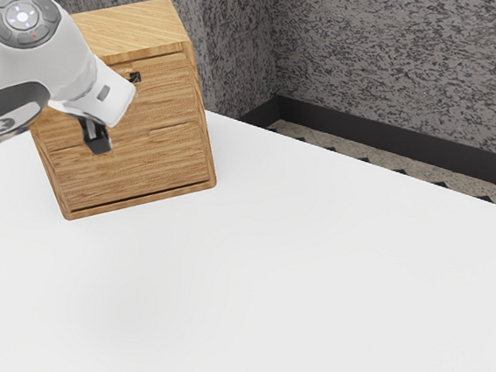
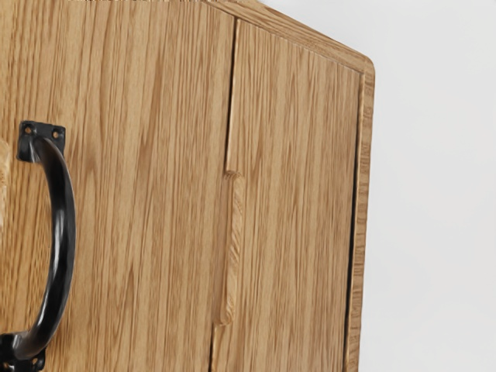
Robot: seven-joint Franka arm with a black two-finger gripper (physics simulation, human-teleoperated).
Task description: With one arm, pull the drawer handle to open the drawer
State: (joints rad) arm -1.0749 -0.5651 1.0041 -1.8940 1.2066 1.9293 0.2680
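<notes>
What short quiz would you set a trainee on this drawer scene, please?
1. True or false: the gripper is clamped on the black handle.
2. What does the wooden cabinet stand on? A) a white table B) a green carpet C) a metal shelf
3. From which side of the exterior view does the arm come in?

Key: 1 false, the handle hangs free; 2 A; 3 the left.
</notes>
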